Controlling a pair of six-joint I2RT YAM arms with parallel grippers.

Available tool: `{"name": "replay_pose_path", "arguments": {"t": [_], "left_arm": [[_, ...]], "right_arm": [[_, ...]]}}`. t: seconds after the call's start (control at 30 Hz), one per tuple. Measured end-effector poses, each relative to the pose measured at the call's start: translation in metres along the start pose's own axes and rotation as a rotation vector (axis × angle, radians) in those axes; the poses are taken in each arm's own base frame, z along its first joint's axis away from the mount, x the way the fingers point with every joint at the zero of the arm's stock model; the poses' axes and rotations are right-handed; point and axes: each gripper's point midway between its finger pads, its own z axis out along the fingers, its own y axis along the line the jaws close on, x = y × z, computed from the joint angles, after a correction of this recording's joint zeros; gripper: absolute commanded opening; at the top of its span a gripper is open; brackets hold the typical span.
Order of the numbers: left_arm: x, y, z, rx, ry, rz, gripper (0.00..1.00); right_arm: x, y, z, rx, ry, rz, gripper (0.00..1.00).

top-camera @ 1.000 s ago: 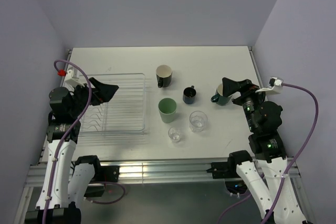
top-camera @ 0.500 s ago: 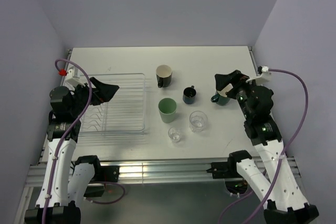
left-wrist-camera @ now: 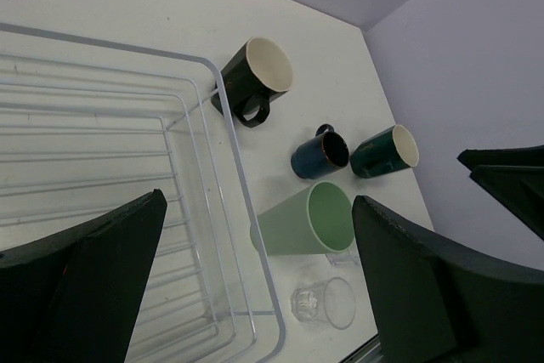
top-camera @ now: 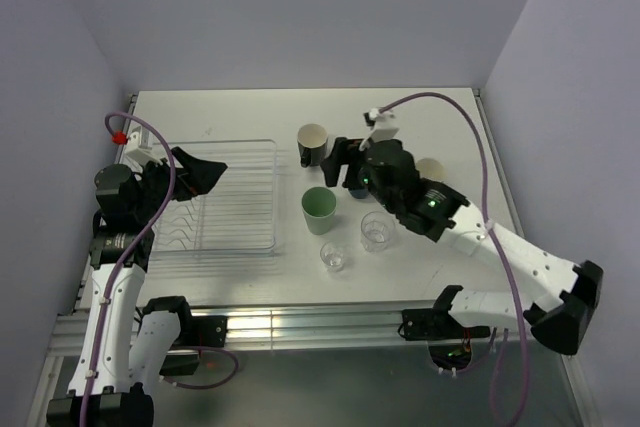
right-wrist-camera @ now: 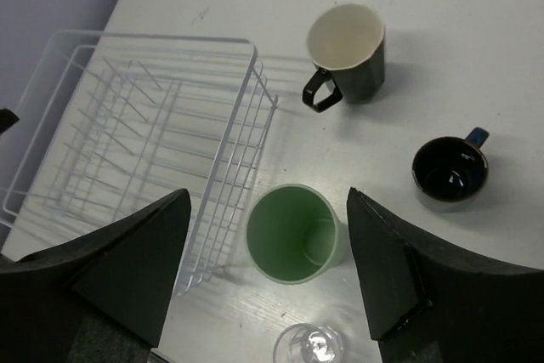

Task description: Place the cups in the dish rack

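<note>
Cups all outside dish rack. Right gripper jaws wide, empty, hovering over mint green tumbler, upright just beside rack. Clear tumbler cut off at frame edge; dark green mug half hidden behind arm. Left gripper wide too, empty.

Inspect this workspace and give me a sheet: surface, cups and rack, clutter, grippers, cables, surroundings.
Surface: white table, no spills seen.
Job's things: dish rack at the left, no cup in it. Black mug, navy mug, dark green mug, mint green tumbler, larger clear tumbler and smaller clear tumbler stand upright on the table to its right.
Clutter: nothing seen.
Grippers: left gripper open over the rack; right gripper open above the mint green tumbler, holding nothing.
Cables: left purple cable runs along its arm; right purple cable loops above the table.
Surroundings: lavender walls on three sides.
</note>
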Motion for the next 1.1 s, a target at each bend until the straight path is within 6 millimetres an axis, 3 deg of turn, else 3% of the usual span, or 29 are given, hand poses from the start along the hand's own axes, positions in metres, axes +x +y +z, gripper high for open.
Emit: {"name": "replay_pose_path", "arguments": {"t": [0.13, 0.3, 0.43, 0.67, 0.8, 1.1], "left_arm": [[0.000, 0.000, 0.000, -0.001, 0.000, 0.000, 0.99], [0.000, 0.000, 0.000, -0.003, -0.003, 0.001, 0.99], [-0.001, 0.001, 0.000, -0.006, -0.006, 0.002, 0.99], [-0.001, 0.001, 0.000, -0.010, -0.008, 0.002, 0.99], [-0.002, 0.002, 0.000, -0.014, -0.010, 0.002, 0.99], [-0.002, 0.002, 0.000, -0.014, -0.010, 0.002, 0.99]], "right_arm": [[0.025, 0.023, 0.021, 0.027, 0.060, -0.079, 0.68], [0.063, 0.026, 0.039, 0.082, 0.151, -0.167, 0.61], [0.077, 0.028, 0.045, 0.109, 0.184, -0.209, 0.60], [0.099, 0.055, 0.051, 0.096, 0.222, -0.277, 0.55], [0.117, 0.052, 0.051, 0.123, 0.263, -0.321, 0.48], [0.138, 0.040, 0.055, 0.177, 0.324, -0.367, 0.45]]}}
